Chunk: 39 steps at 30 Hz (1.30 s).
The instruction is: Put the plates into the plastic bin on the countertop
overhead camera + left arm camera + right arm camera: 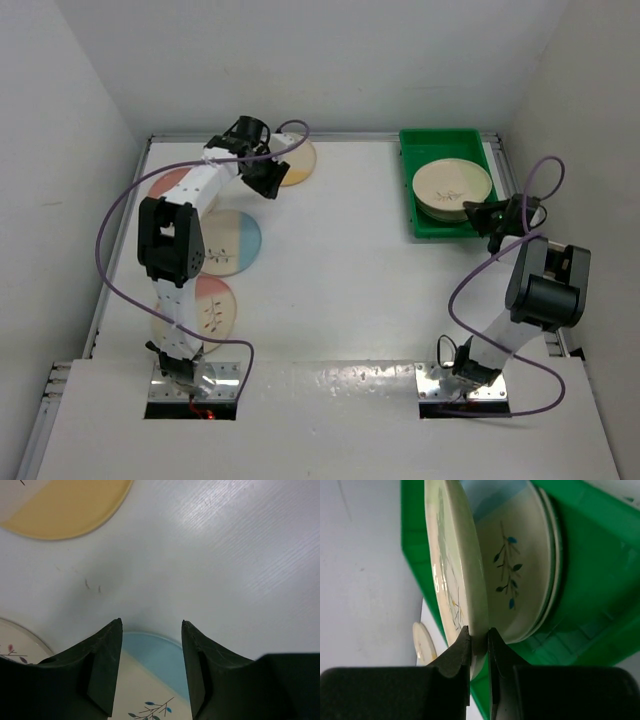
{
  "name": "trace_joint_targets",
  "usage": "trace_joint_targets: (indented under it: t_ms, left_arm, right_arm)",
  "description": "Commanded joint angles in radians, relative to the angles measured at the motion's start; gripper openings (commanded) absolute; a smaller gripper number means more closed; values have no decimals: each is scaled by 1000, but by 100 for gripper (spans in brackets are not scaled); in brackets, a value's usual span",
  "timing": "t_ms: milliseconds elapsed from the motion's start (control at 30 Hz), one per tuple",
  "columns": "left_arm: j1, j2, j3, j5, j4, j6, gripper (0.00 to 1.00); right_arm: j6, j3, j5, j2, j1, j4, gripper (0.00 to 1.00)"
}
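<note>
The green plastic bin (432, 141) stands at the back right of the white countertop (340, 260) and holds a stack of plates (452, 185). My right gripper (480, 213) is shut on the near rim of the top plate (455, 565), which is tilted above the other plates (520, 565) in the bin (592, 555). My left gripper (268, 183) hangs open and empty over bare countertop between a yellow plate (298, 165) and a blue plate (236, 240). In the left wrist view the blue plate (160, 655) shows between the fingers (105, 660).
On the left lie a pink plate (168, 186), partly hidden by the left arm, and a second pink plate (208, 305) nearer the bases. White walls close in the left, back and right. The yellow plate (65, 505) lies just beyond the left gripper.
</note>
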Motion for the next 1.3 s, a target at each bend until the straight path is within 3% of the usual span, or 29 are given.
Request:
trace_joint_targets:
  t_ms: [0, 133, 167, 233, 267, 333, 367, 500, 767, 867, 1033, 1267]
  left_arm:
    - [4, -64, -22, -17, 2, -3, 53]
    - [4, -73, -31, -37, 2, -3, 55]
    - [4, -73, -31, -37, 2, -3, 55]
    - [4, -73, -40, -51, 2, 8, 60]
    - [4, -73, -40, -62, 2, 8, 62]
    - [13, -73, -40, -76, -8, 8, 69]
    - [13, -64, -40, -94, -8, 8, 70]
    - [49, -38, -40, -125, -43, -3, 71]
    - [229, -15, -125, -183, -61, -44, 71]
    - [292, -6, -168, -183, -61, -44, 71]
    - [362, -6, -272, -183, -70, -53, 59]
    - [448, 23, -337, -163, -40, -64, 56]
  right_arm:
    - [-7, 104, -24, 15, 4, 75, 0]
    - [-28, 129, -4, 54, 5, 1, 0]
    - [-43, 131, -4, 61, 5, -43, 4]
    - [-96, 172, -5, 71, 10, -145, 17]
    - [-115, 183, -4, 72, 19, -171, 30]
    - [-184, 223, 34, 71, 30, -221, 48]
    - [-201, 236, 50, 65, 40, -325, 54]
    - [-319, 338, 148, 72, 74, -548, 58]
    - [-469, 402, 298, 20, 122, -694, 61]
    - [-514, 413, 311, -10, 149, -708, 61]
    - [-606, 414, 344, -89, 249, -722, 63]
    - [-663, 382, 360, -217, 373, -697, 64]
